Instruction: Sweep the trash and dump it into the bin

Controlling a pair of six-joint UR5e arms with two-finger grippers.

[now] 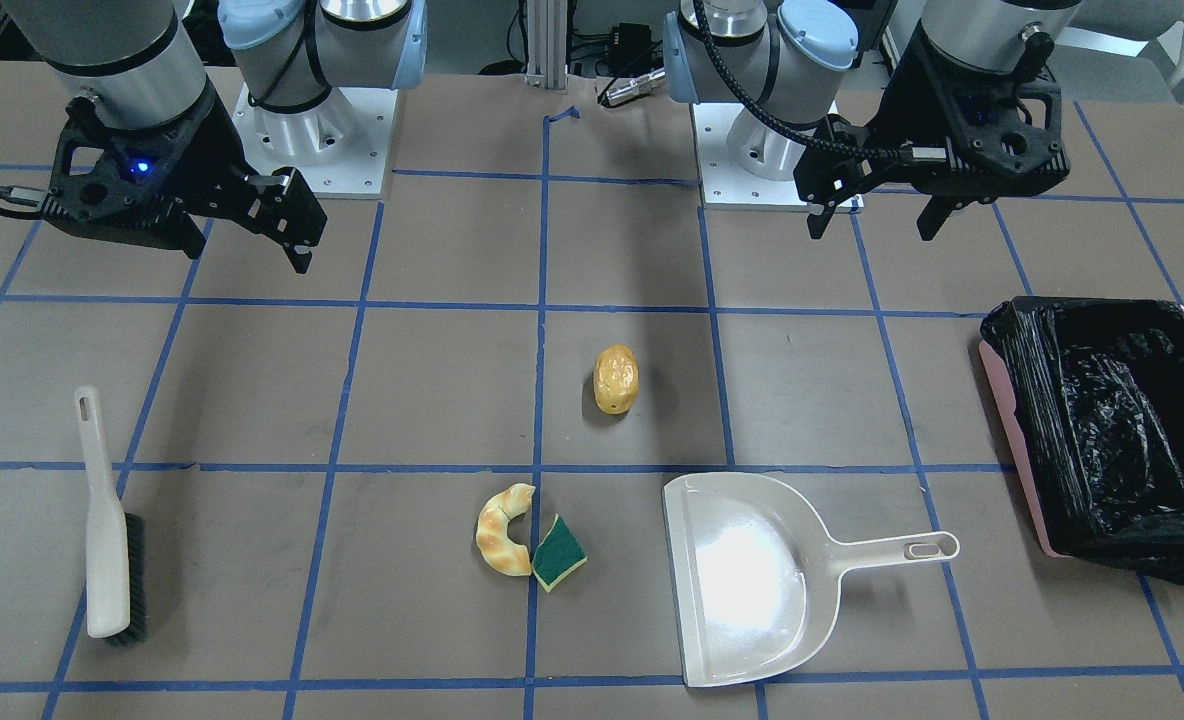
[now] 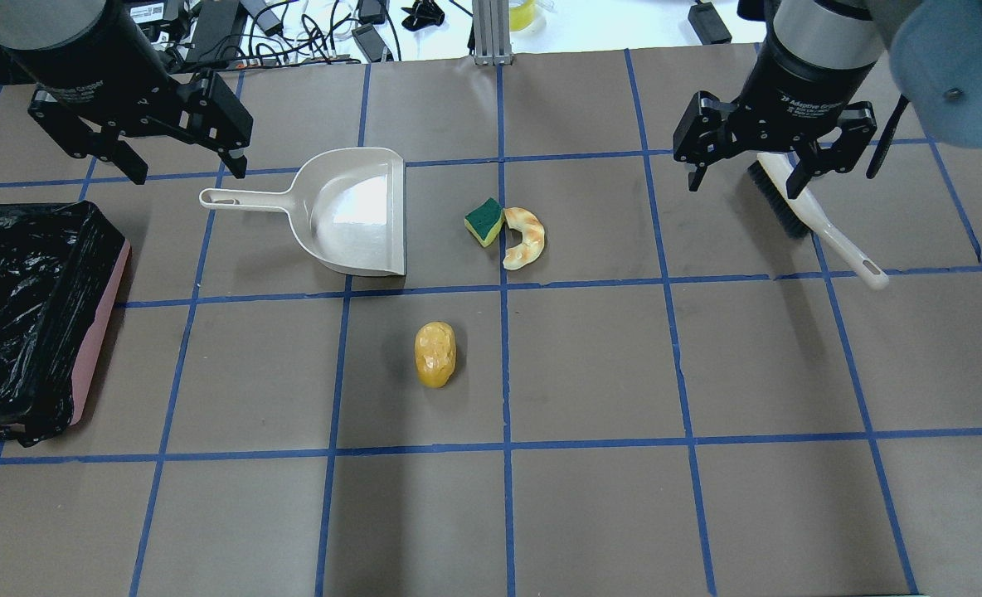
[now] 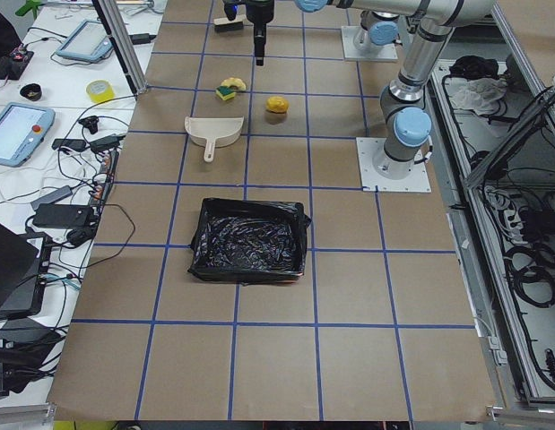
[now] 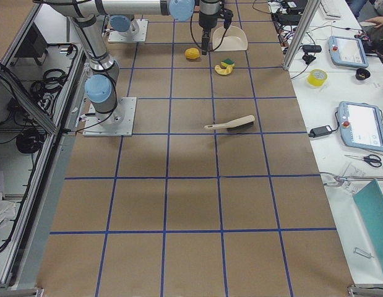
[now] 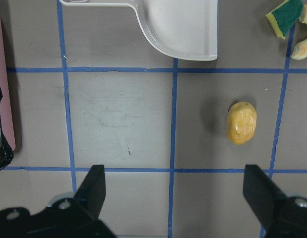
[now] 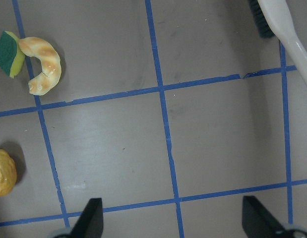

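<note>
Potato (image 2: 435, 354) at 6 o'clock of sponge (image 2: 483, 221) and croissant (image 2: 525, 238). Dustpan (image 2: 358, 215), then bin (image 2: 97, 307) at 9, brush (image 2: 823, 224) at 3. Left gripper (image 2: 186, 172), right gripper (image 2: 744, 186) spread, empty.

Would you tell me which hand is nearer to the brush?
Right. The right hand hovers high, a little toward the robot from the brush; the left hand hovers far off, past the dustpan.

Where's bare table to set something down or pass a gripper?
Free: the squares between croissant and brush; the square bordered by dustpan, bin and potato; the rows on the robot's side of the potato. Crowded: sponge and croissant sit close together off the dustpan's mouth.
</note>
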